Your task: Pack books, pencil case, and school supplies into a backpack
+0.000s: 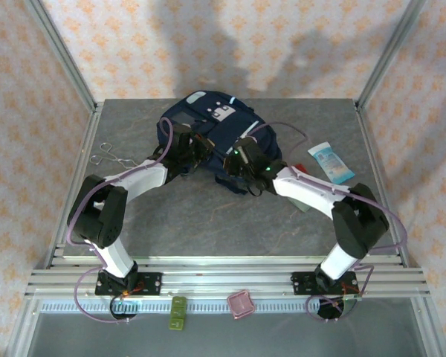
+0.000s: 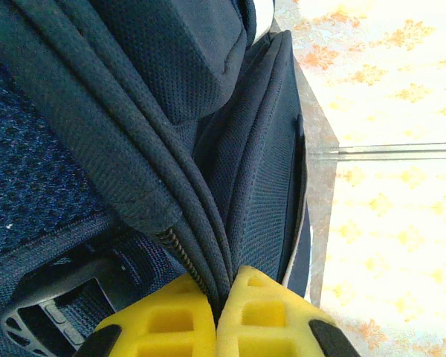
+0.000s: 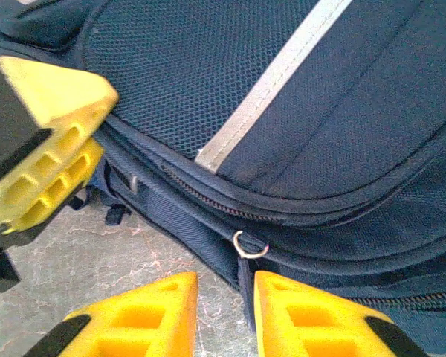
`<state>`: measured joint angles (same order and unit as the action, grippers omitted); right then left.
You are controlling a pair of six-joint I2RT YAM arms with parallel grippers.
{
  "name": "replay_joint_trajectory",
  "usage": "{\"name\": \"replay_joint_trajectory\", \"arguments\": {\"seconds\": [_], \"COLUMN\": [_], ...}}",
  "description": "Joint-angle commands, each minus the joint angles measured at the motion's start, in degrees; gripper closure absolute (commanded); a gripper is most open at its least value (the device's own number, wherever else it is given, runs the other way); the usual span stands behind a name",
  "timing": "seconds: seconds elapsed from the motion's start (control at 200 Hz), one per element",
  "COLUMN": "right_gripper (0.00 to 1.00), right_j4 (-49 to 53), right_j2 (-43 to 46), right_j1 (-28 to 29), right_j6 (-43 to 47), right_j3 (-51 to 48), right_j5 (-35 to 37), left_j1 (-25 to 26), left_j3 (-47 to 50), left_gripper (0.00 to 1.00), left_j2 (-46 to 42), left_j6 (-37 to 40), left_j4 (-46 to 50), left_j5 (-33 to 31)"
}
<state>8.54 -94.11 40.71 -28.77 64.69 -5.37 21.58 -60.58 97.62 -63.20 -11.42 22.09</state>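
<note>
While left jaws pinch backpack [image 2: 208, 67], right parted

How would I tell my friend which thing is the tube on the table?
Start at the big navy backpack on the grey table. Just to its right in the top view lies the tube, flat on the tabletop. It is white with blue, unlike the dark backpack and the thin metal scissors far left.
</note>
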Motion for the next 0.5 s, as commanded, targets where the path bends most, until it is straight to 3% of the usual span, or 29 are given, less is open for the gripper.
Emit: {"name": "replay_joint_trajectory", "arguments": {"seconds": [0.0, 0.225, 0.385, 0.496], "right_gripper": [0.74, 0.75, 0.88, 0.87], "right_j4": [1.7, 1.6, 1.9, 2.4], "right_j2": [-2.6, -3.8, -6.6, -8.7], "right_j1": [0.3, 1.0, 1.0, 1.1], "right_j6": [-0.9, -1.2, -0.2, -0.3], "right_j3": [1.3, 0.9, 4.3, 6.6], "right_j5": [1.9, 3.3, 4.0, 3.1], "left_j1": [0.1, 0.1, 0.4, 0.5], "left_j3": [-1.1, -1.1, -0.9, -0.7], "left_gripper": [1.0, 1.0, 1.0, 1.0], "left_j2": [-4.3, -4.1, -4.3, -4.3], "left_j6": [-0.1, -0.4, -0.7, -0.7], "left_j4": [-5.9, -6.3, -6.5, -6.5], "left_j5": [2.7, 3.1, 3.2, 3.0]}}
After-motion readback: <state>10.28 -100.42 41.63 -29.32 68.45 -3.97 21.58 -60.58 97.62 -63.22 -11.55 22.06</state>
